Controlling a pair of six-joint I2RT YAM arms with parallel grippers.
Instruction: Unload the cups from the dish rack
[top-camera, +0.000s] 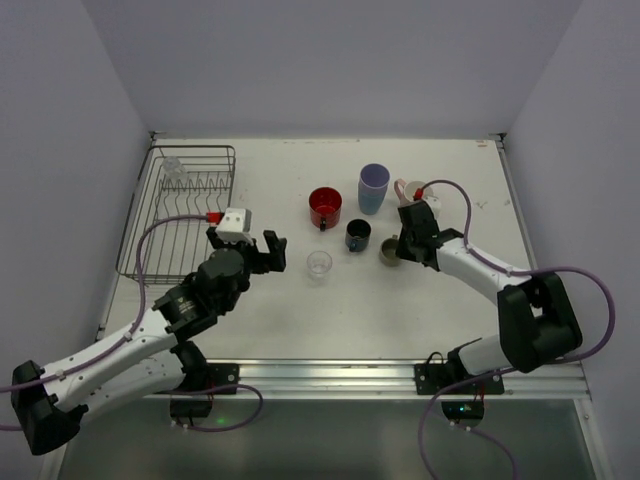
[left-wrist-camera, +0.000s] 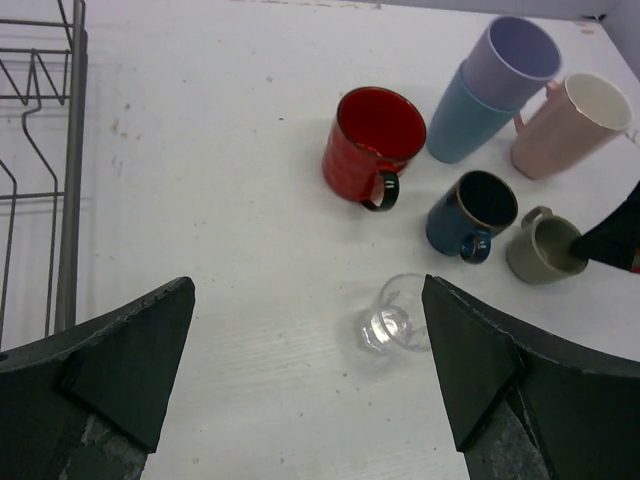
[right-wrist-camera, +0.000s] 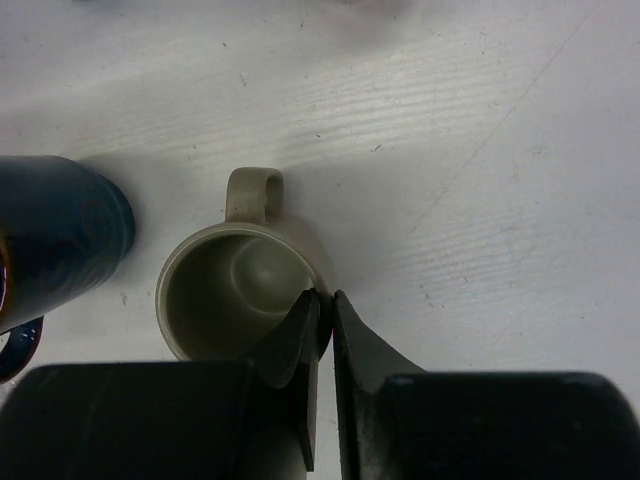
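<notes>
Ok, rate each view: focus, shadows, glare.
Top external: even soft light; the clear glass barely stands out from the white table. Left wrist: the wide lens tilts the lavender tumbler and pale pink mug outward. Right wrist: the beige mug casts a soft shadow; the right gripper looks dark.

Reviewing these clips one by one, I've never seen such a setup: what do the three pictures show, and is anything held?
Two robot arms are bolted at the near edge of a table. The overhead picture shows both; the other two come from a camera on each wrist, looking past its own claw. A wire dish rack sits far left. On the table stand a red mug, a lavender-blue tumbler, a pink mug, a dark blue cup, a beige mug and a clear glass. The right claw is shut on the beige mug's rim. The left claw hangs open near the clear glass.
</notes>
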